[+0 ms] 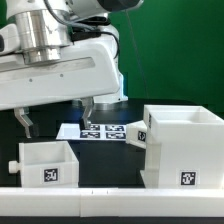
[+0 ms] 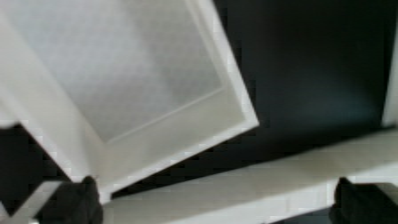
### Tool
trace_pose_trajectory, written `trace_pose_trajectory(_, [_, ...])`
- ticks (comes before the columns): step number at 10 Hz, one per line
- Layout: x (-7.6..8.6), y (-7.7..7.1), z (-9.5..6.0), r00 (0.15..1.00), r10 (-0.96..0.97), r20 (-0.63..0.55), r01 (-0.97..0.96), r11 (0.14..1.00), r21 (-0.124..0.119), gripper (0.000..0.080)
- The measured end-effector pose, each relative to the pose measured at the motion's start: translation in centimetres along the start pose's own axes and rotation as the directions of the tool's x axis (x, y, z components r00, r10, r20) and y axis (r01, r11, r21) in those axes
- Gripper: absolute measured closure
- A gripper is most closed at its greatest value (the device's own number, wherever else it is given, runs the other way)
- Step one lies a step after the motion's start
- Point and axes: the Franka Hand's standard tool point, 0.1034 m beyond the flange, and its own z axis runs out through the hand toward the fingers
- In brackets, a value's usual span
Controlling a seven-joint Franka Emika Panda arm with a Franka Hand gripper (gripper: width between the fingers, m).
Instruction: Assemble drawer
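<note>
The large white box casing (image 1: 183,148) stands at the exterior view's right, with square tags on its front. A small knobbed tray (image 1: 139,133) stands partly hidden behind the casing. A second open-topped tray (image 1: 48,162) sits at the exterior view's left, its knob pointing left. My gripper (image 1: 56,118) hangs open and empty just above this tray. In the wrist view the tray (image 2: 146,92) shows tilted, its hollow open to the camera. The two dark fingertips (image 2: 71,203) stand wide apart over a white band, holding nothing.
The marker board (image 1: 100,130) lies flat on the black table behind the two trays. A long white rail (image 1: 100,205) runs along the front edge. The arm's white body fills the upper left of the exterior view.
</note>
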Motion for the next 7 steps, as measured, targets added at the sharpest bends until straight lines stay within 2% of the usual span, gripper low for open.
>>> trace_pose_trajectory(4, [-0.1,0.3,0.1,0.97,-0.243,0.008,0.243,0.97,-0.006,0.015])
trace_pose_trajectory(5, [-0.3,0.4,0.2,0.91,-0.413,0.027,0.414,0.91,-0.009,0.015])
trace_pose_trajectory(6, [-1.1,0.3,0.6,0.814,-0.578,0.057,0.579,0.815,-0.008,0.015])
trace_pose_trajectory(7, [-2.2,-0.3,1.3,0.726,-0.683,0.085,0.686,0.727,-0.013,0.015])
